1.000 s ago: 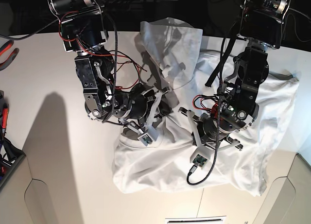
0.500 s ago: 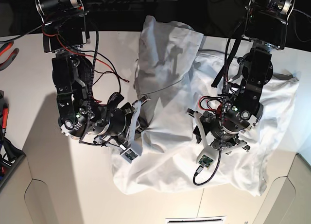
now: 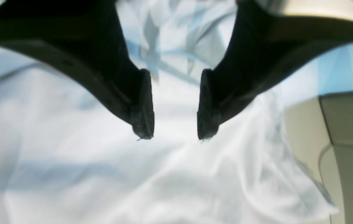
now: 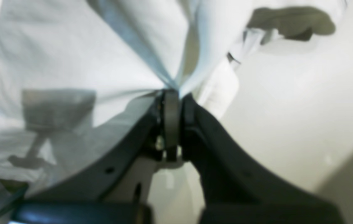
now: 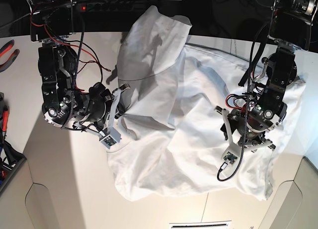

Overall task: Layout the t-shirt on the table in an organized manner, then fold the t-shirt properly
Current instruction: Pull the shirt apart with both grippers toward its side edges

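Two end effectors: right (image 4: 171,93) pinches t-shirt (image 5: 198,139), tensioning it for spreading; left (image 3: 174,130) hangs open, empty, above cloth.

White matt cloth t-shirt (image 5: 198,139); smooth table (image 5: 64,189).

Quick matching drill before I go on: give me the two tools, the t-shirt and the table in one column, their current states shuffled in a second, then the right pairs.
Column one:
1. left tool
2. right tool
3. t-shirt
4. table

Column two:
A. off-white, bare along its near edge
B. shut on a bunched peak of cloth
C. open, nothing between its pads, above the cloth
D. white, rumpled, one part pulled up

Pairs: 1-C, 2-B, 3-D, 4-A
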Available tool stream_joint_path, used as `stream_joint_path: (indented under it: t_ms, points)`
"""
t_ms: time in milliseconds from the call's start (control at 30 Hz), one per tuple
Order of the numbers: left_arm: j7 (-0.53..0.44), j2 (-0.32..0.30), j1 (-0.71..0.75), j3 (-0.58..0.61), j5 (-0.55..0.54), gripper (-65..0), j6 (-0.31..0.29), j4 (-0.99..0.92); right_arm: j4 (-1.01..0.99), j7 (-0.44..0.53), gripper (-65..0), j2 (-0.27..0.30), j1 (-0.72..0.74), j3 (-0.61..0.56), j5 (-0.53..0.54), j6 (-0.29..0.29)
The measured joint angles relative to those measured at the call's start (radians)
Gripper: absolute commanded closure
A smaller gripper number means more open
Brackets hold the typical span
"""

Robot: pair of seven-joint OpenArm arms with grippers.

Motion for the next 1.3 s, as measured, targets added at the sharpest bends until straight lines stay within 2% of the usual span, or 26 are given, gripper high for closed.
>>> stream_joint_path:
  t_ms: [200,333,367,533,633,900,933,1000,1033,1133,1300]
  points:
    - [0.001,-0.024,0.068,0.001,-0.002,-26.7,0.014,0.0,0.001,-0.001,0.0,0.014,-0.008,0.126,0.003,0.0]
    - [0.001,-0.024,0.108,0.002,0.02,-26.7,0.018,0.0,0.001,0.0,0.0,0.045,-0.008,0.187,0.069,0.0]
    - [0.006,-0.024,0.118,0.002,0.027,-26.6,0.041,0.0,0.001,0.0,0.0,0.05,-0.008,0.198,0.076,0.0]
    - [0.035,-0.024,0.136,0.002,0.095,-26.6,0.113,-0.04,0.001,0.0,0.0,0.089,-0.008,0.216,0.084,0.0]
    - [0.04,-0.024,0.134,0.002,0.101,-26.6,0.113,-0.124,0.001,0.0,0.0,0.106,-0.008,0.216,0.087,0.0]
    - [-0.027,-0.024,0.115,-0.002,0.115,-26.6,0.124,-0.274,0.002,0.0,0.0,0.115,-0.011,0.217,0.09,0.0]
    - [-0.026,-0.024,0.115,-0.002,0.116,-26.6,0.126,-0.274,0.002,0.002,-1.7,0.117,-0.011,0.217,0.09,0.0]
    - [-0.027,-0.024,0.115,-0.002,0.116,-26.6,0.126,-0.276,0.002,0.022,-12.3,0.117,-0.011,0.217,0.089,0.0]
    - [-0.026,-0.024,0.114,-0.002,0.12,-26.6,0.126,-0.276,0.002,0.033,-13.9,0.118,-0.011,0.217,0.086,0.0]
    - [-0.026,-0.024,0.114,-0.002,0.141,-26.6,0.126,-0.277,-0.002,0.08,-13.9,0.119,-0.011,0.217,0.048,0.0]
    - [-0.024,-0.024,0.112,-0.002,0.149,-26.6,0.127,-0.28,-0.019,0.101,-13.6,0.119,-0.011,0.217,0.014,0.0]
